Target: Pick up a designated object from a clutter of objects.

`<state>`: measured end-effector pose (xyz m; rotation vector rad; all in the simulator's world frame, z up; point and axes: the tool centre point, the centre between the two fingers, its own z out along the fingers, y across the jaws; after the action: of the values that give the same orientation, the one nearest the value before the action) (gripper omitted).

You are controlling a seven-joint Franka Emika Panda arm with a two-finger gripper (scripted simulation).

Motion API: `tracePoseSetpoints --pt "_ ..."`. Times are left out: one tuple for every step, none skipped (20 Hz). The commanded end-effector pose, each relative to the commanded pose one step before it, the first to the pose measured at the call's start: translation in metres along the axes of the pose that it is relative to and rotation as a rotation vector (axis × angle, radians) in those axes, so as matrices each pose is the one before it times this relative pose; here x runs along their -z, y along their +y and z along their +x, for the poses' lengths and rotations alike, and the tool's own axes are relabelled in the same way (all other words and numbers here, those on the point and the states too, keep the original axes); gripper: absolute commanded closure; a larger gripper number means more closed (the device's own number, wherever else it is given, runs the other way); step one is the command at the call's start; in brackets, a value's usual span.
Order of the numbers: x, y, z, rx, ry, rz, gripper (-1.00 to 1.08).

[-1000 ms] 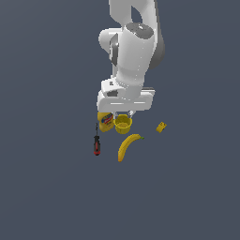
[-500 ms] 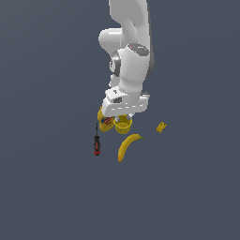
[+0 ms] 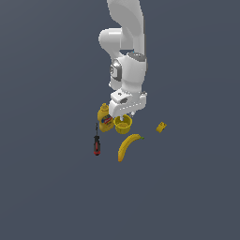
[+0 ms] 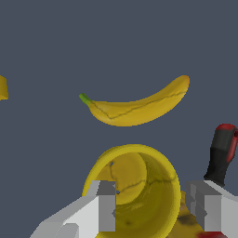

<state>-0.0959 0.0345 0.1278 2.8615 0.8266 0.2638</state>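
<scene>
The arm (image 3: 125, 56) hangs nearly straight down over the clutter. Its gripper (image 4: 155, 207) is low over the yellow cup (image 3: 123, 124), jaws apart astride one side of the rim, gripping nothing. The cup stands beside the mustard bottle (image 3: 104, 117), near the banana (image 3: 128, 145).

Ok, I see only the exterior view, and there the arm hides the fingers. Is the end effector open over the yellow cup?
Observer: Yes. In the wrist view the end effector is open. One finger shows in front of the mouth of the yellow cup, the other outside its rim, so one side of the wall lies between them.
Operator: Good. Is anything inside the cup?
Observer: No. The wrist view looks straight into it, and it is empty.
</scene>
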Motion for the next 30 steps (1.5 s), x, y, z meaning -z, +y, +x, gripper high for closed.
tracePoseSetpoints --pt "-0.00507 -0.01275 -0.00811 0.03561 0.01755 0.01233 -0.2" --pt "-0.00157 -0.00453 -0.00271 0.01169 0.00575 0.00479 -0.2" --pt "-0.00138 -0.00429 -0.00249 0.01077 0.00541 0.0047 -0.2" --pt "-0.0012 -0.00402 -0.00228 0.00983 0.00504 0.00454 -0.2" --pt "-0.00104 -0.00374 -0.00207 0.00892 0.00467 0.00433 -0.2" --pt "-0.0009 -0.00343 -0.00186 0.00802 0.00427 0.00407 -0.2" --pt "-0.00077 -0.00312 -0.00165 0.00714 0.00387 0.00376 -0.2" --pt "-0.00065 -0.00278 -0.00144 0.00627 0.00345 0.00342 -0.2" --pt "-0.00054 -0.00242 -0.00125 0.00536 0.00299 0.00301 -0.2" --pt "-0.00044 -0.00208 -0.00104 0.00456 0.00257 0.00262 -0.2" --pt "-0.00035 -0.00171 -0.00085 0.0037 0.00211 0.00217 -0.2" --pt "-0.00027 -0.00134 -0.00066 0.00287 0.00165 0.00171 -0.2" --pt "-0.00019 -0.00096 -0.00047 0.00205 0.00119 0.00124 -0.2" --pt "-0.00011 -0.00056 -0.00029 0.00118 0.00069 0.00072 -0.2" --pt "-0.00003 -0.00023 -0.00007 0.00053 0.00031 0.00032 -0.2" --pt "0.00012 0.00106 0.00041 -0.00251 -0.00197 -0.00131 -0.2" --pt "-0.00007 0.0 -0.00001 0.0 0.0 0.0 -0.2" --pt "-0.00022 0.0 -0.00002 0.0 0.0 0.0 -0.2" --pt "-0.00036 0.0 -0.00003 0.0 0.0 0.0 -0.2" --pt "-0.00051 0.0 -0.00005 0.0 0.0 0.0 -0.2" --pt "-0.00065 0.0 -0.00006 0.0 0.0 0.0 -0.2" --pt "-0.0008 0.0 -0.00008 0.0 0.0 0.0 -0.2" --pt "-0.00102 -0.0002 0.00003 0.00055 0.00006 0.00041 -0.2" --pt "-0.00111 0.0 -0.0001 0.0 0.0 0.0 -0.2" --pt "-0.00128 0.0 -0.00011 0.0 0.0 0.0 -0.2" --pt "-0.00146 0.00001 -0.00013 0.0 0.0 0.0 -0.2" --pt "-0.00168 -0.00021 0.00001 0.00064 0.00003 0.00026 -0.2" --pt "-0.0018 0.00002 -0.00014 0.0 0.0 0.0 -0.2" --pt "-0.00197 0.00003 -0.00015 0.0 0.0 0.0 -0.2" --pt "-0.00202 -0.00021 0.00002 0.00068 0.00004 0.00008 -0.2"
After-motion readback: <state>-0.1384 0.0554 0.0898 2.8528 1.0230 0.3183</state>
